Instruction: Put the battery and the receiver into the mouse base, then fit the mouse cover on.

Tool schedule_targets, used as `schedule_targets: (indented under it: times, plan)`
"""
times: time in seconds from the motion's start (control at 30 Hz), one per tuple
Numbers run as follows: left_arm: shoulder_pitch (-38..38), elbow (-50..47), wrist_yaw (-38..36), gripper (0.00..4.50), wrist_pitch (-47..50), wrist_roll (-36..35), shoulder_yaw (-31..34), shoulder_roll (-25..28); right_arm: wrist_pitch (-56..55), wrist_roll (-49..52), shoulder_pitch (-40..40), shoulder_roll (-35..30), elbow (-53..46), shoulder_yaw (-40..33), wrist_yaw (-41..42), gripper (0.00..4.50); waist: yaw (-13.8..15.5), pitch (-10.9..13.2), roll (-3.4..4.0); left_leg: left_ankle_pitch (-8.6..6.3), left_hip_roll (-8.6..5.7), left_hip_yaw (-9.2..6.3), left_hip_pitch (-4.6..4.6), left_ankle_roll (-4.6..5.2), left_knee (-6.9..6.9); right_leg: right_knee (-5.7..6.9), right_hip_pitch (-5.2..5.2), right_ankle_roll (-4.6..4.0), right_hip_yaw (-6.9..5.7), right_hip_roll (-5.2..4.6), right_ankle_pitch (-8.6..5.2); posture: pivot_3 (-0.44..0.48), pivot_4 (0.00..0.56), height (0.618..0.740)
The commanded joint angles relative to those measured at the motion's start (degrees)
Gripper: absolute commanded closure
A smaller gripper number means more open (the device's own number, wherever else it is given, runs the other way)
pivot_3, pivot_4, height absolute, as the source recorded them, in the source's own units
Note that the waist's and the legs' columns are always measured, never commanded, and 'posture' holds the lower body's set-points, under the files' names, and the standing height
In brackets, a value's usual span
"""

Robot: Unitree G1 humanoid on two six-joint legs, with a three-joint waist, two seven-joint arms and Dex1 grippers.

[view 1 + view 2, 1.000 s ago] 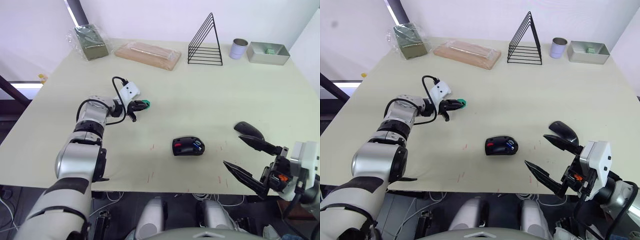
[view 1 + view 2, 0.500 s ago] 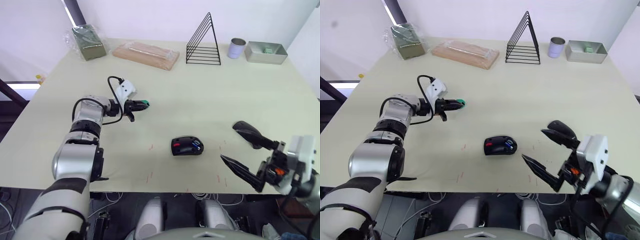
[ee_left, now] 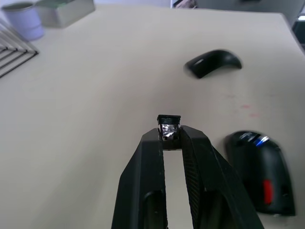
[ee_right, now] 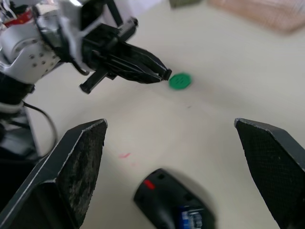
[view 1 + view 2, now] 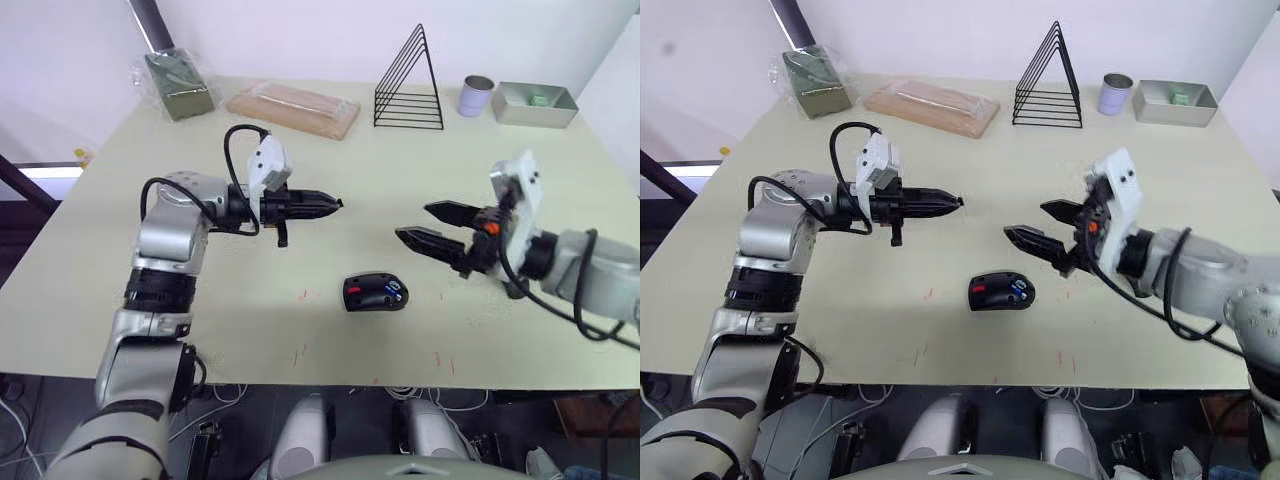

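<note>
The black mouse base (image 5: 376, 292) lies near the middle of the table, with a red part and the blue battery (image 5: 396, 292) in its open compartment. My left gripper (image 5: 336, 204) hovers above the table up and left of the base, shut on the receiver (image 3: 169, 125), a tiny dark stub with a silver face at the fingertips. My right gripper (image 5: 417, 223) hangs to the right of the base, open wide and empty, its tips pointing toward the left gripper. The glossy black mouse cover (image 3: 213, 62) rests on the table to the right of the base.
A flat green disc (image 4: 180, 81) lies on the table under the left gripper. Along the far edge stand a bagged green item (image 5: 180, 82), a wrapped wooden block (image 5: 295, 108), a black wire rack (image 5: 410, 85), a cup (image 5: 478, 96) and a metal tray (image 5: 535, 104).
My left gripper has lifted away from the green disc and swung right toward the table's middle. My right arm has risen from the front edge to beside the base, still open.
</note>
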Motion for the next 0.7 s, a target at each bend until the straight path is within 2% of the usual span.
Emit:
schedule_targets:
  times: [0.03,0.23,0.6,0.7]
  plan:
    - [0.3,-8.9,2.1,4.48,4.9,-4.0,0.3,0.8,1.6,11.6,-4.8,-1.2,6.3,2.4,-7.8,0.00,0.3,0.0,0.00,0.00,-0.01,-0.01,-0.08,0.00,0.00,-0.06,-0.03,0.00,-0.04,-0.02,0.00,0.000,0.150,0.740]
    - [1.6,-15.7,3.6,4.48,6.2,-6.1,-0.8,2.4,2.8,20.1,-10.6,0.4,12.6,5.6,-11.5,0.00,0.2,0.0,0.00,-0.02,-0.06,0.05,-0.15,0.05,0.01,-0.17,-0.06,0.03,-0.03,0.00,0.01,0.000,0.150,0.740]
    - [2.0,-17.2,3.6,4.48,2.9,-7.1,-2.7,3.6,10.2,20.2,-16.6,6.7,21.8,5.5,-9.9,0.00,0.3,0.0,0.03,-0.03,-0.05,0.05,-0.14,0.06,0.00,-0.12,-0.07,0.02,-0.04,0.06,0.01,0.000,0.150,0.740]
    - [1.7,-16.5,3.3,4.48,1.4,-6.7,-3.4,3.6,12.5,20.2,-17.6,8.1,24.5,5.1,-9.4,0.75,0.3,0.0,0.04,-0.04,-0.05,0.07,-0.19,0.07,0.00,-0.14,-0.11,0.03,-0.04,0.05,0.01,0.000,0.150,0.740]
